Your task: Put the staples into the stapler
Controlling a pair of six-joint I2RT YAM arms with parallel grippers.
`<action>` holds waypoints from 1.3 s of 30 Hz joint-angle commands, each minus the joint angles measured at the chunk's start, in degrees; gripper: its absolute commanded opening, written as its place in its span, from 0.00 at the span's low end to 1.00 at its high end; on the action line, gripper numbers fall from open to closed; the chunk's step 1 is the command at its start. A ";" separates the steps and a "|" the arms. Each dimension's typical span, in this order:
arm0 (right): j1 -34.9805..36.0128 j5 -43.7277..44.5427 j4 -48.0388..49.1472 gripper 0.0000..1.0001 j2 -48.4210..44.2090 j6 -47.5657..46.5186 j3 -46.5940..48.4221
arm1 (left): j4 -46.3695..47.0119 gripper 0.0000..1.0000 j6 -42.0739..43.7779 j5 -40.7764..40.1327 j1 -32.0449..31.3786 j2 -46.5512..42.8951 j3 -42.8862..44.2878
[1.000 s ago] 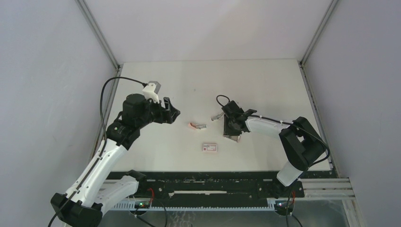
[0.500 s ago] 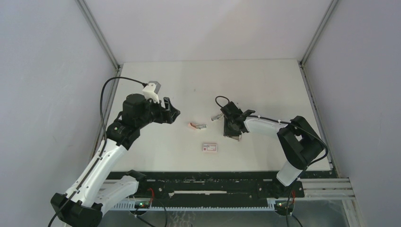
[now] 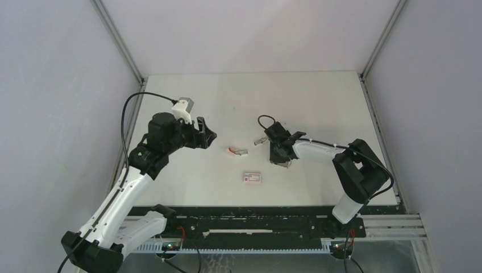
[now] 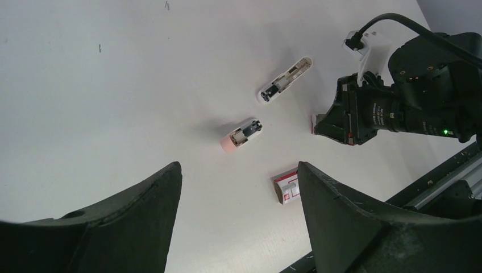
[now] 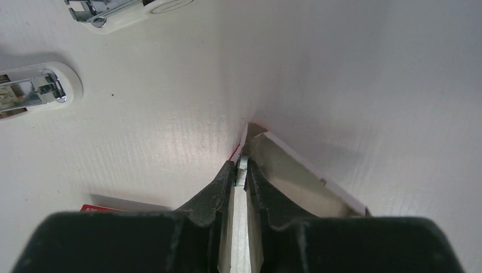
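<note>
- Nearest the arm bases, the white box with red label [image 3: 252, 177] lies flat on the table [image 3: 318, 102], untouched by either arm.
- Just beyond it, the right gripper [image 5: 242, 168] is clenched on the staples [image 5: 240, 222]. They form a thin grey strip held edge-on, its long axis running along the fingers and pointing away from the wrist.
- Around those fingertips sits an open cardboard tray [image 5: 284, 170], touching or almost touching the strip's end.
- Left of the right gripper, toward the other arm, lies the pink-tipped stapler piece [image 4: 241, 135], roughly between the two grippers.
- Slightly farther and near the right gripper lies the longer stapler piece [image 4: 286, 87], metal channel facing up, its long axis diagonal on the table. My judgement is that this piece takes the strip.
- The move therefore turns on carrying the strip left and away, then turning it to line up with that channel. The right arm is the nearer one.
- Farthest left, the left gripper [image 4: 239, 165] hovers with fingers spread wide, holding nothing.
</note>
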 commanded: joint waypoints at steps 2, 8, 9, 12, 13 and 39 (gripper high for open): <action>-0.24 2.18 -0.94 0.10 -3.99 -1.88 1.31 | 0.73 0.79 1.24 -0.23 0.26 -0.12 -0.32; -0.98 2.49 -1.93 0.10 -7.05 -3.17 1.31 | 0.80 0.78 1.11 -0.02 0.26 -0.11 -0.36; -1.12 2.28 -1.97 0.10 -7.23 -3.39 1.26 | 0.89 0.78 1.00 0.01 0.26 -0.09 -0.39; -1.84 0.21 -0.41 0.08 -7.55 -4.13 0.58 | 0.96 0.78 0.86 0.29 0.26 -0.14 -0.51; -2.12 -0.92 0.22 0.07 -7.60 -4.41 0.18 | 0.99 0.78 0.80 0.26 0.33 -0.09 -0.55; 2.12 -26.97 24.38 0.05 0.78 -6.86 -6.57 | 0.86 0.78 1.10 -0.31 0.27 -0.02 -0.57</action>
